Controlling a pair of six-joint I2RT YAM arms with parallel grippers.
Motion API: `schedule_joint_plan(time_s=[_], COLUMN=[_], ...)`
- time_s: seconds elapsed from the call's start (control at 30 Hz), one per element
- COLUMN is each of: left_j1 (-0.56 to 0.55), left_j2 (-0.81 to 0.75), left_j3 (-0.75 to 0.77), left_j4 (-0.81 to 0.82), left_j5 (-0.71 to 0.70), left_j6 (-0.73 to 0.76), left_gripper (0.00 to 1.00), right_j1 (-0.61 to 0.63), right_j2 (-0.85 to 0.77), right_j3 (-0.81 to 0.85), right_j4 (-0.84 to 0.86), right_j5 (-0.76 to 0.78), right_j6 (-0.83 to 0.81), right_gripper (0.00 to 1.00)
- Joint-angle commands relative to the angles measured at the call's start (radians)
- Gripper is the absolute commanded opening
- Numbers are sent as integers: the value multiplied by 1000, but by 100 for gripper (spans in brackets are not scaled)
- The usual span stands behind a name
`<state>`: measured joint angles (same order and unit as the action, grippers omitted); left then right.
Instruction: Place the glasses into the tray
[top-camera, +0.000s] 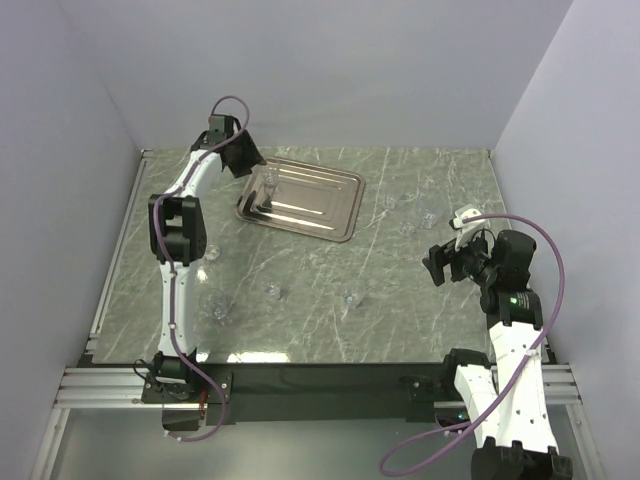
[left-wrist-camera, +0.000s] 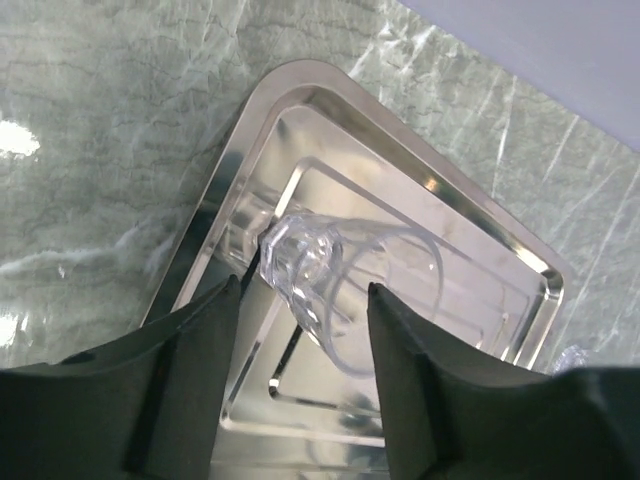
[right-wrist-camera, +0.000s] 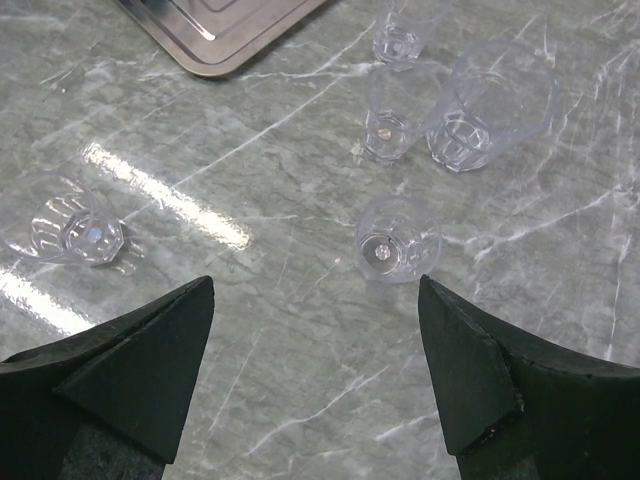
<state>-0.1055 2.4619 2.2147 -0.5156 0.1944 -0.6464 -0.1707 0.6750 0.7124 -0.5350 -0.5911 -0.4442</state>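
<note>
From above, the left gripper (top-camera: 248, 160) hangs over the far left corner of the tray (top-camera: 330, 215), where one glass (top-camera: 270, 186) stands, while other glasses (top-camera: 350, 297) sit scattered on the table (top-camera: 320, 260) and the right gripper (top-camera: 440, 265) hangs near the right side. The left wrist view shows its fingers (left-wrist-camera: 200, 350) spread, with that glass between them over the tray; I cannot tell whether they touch it. The right wrist view shows the right gripper wide apart and holding nothing, above loose glasses on the table.
</note>
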Motion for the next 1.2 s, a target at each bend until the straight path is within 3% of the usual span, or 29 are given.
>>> schedule_joint_plan(time_s=[0.0,0.23,0.43,0.5,0.7,0.83,0.97,1.17], left_j1=[0,4,44,62,104,104,104,104], left_j2=[-174,-450,-789,-929,-1314,-1593,-1734,-1796], left_j3=[-33,-274,-653,-808,-1153,-1332,-1469,-1504], left_j4=[63,146,244,278,264,275,273,293], left_j5=[8,-42,-104,-113,-191,-255,-306,-339], left_j6=[27,122,205,226,254,264,306,301], left_gripper=[60,72,77,79,87,94,96,98], right_j1=[-6,-6,13,42,279,419,542,628], right_j2=[-15,-38,-43,-23,121,269,415,587], right_j3=[-7,-30,-36,-31,22,79,148,225], right_j4=[30,27,-129,-163,-142,-62,-45,7], right_j5=[-7,-136,-415,-430,-325,-221,-53,91], right_j6=[-16,-89,-463,-507,-440,-268,-163,-39], right_gripper=[89,89,90,91,91,91,87,81])
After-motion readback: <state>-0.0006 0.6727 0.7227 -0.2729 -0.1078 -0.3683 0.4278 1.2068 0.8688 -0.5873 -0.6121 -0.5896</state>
